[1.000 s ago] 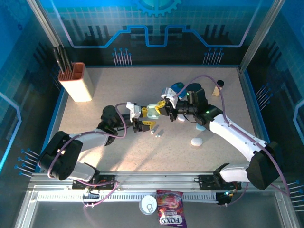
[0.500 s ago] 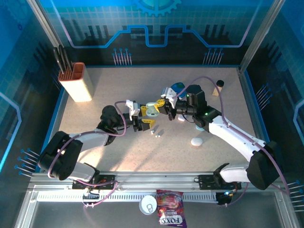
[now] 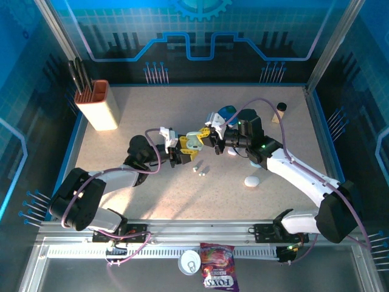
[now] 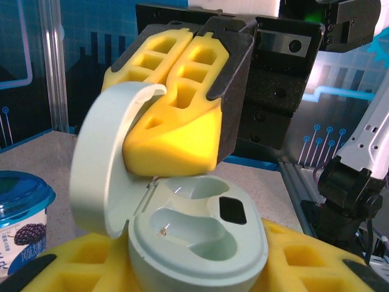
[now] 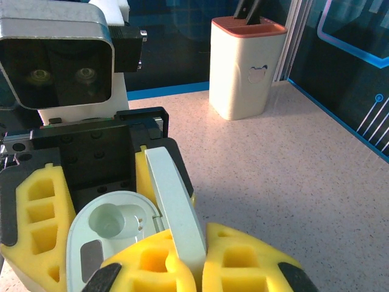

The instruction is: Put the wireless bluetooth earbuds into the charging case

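A pale teal charging case (image 3: 194, 143) hangs open above mid-table between both grippers. My left gripper (image 3: 184, 149) is shut on its body (image 4: 200, 240), yellow pads (image 4: 316, 255) on either side. Both sockets (image 4: 188, 225) are empty. My right gripper (image 3: 207, 137) is shut on the raised lid (image 5: 176, 207), which sits pinched between its yellow fingers (image 5: 249, 264); the same lid (image 4: 100, 170) stands up at the left in the left wrist view. Two tiny white earbuds (image 3: 198, 171) lie on the table just below the case.
A white pebble case (image 3: 251, 180) lies near the right forearm. A blue-lidded yoghurt cup (image 3: 227, 112) stands behind the grippers. A knife block (image 3: 102, 104) is at the back left. A small dark-capped bottle (image 3: 281, 107) is at the back right.
My left gripper has closed further around the case. The right gripper has stayed shut on the lid.
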